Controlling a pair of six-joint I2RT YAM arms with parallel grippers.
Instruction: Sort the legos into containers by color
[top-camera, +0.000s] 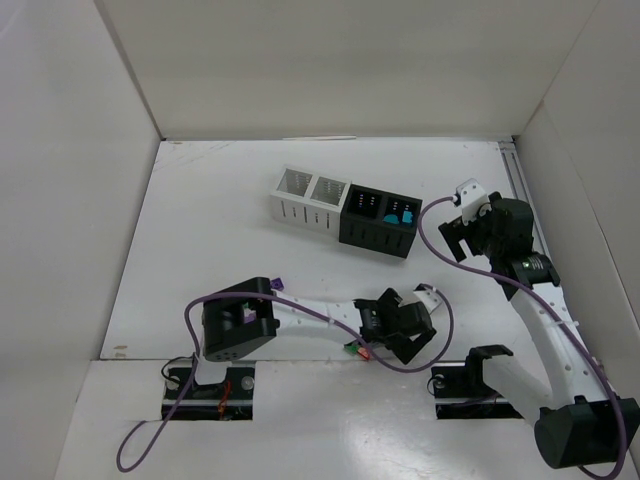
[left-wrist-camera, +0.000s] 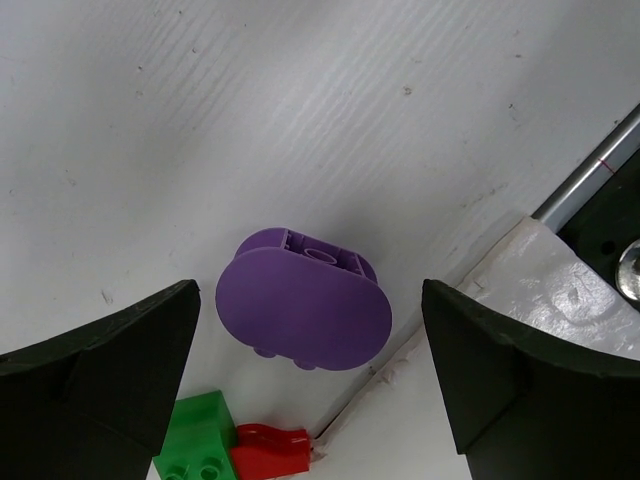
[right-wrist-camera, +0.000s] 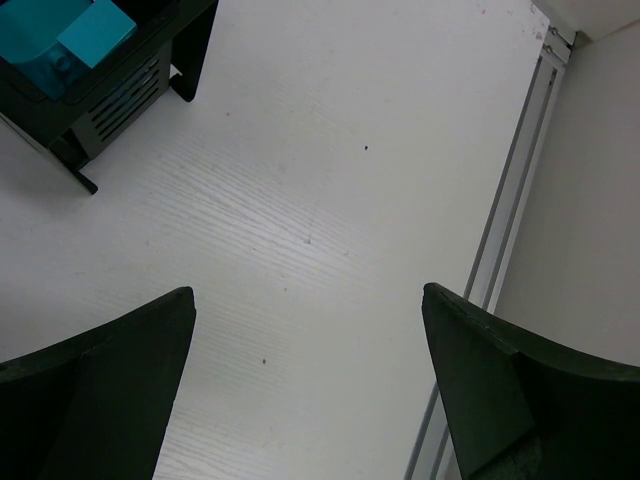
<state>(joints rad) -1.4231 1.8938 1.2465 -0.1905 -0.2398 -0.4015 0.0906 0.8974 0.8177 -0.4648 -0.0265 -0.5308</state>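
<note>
The left fingers (left-wrist-camera: 100, 380) stand wide apart, low over the white surface (top-camera: 200, 250) near its front edge. A purple oval lego (left-wrist-camera: 303, 315) lies between them, touching neither finger, with its broad smooth face turned up toward the wrist camera. Just beside it, toward the left finger, a green brick (left-wrist-camera: 195, 440) sits against a small red piece (left-wrist-camera: 268, 452), and both are partly cut off by the bottom of that view. A taped seam runs past the purple oval on its other side. The containers (top-camera: 300, 217) stand well apart from this spot, further back at the middle of the surface. They form a slanted row, with two white cups on the left joined to two black cups on the right. Teal legos (top-camera: 405, 215) lie in the black cup at the right end; what the cup next to it holds is too dark to tell. The right fingers (right-wrist-camera: 90, 390) are also spread wide and hold nothing. They hang above bare surface just to the right of that end cup, between it and a metal rail (right-wrist-camera: 510, 200) along the side wall.
</note>
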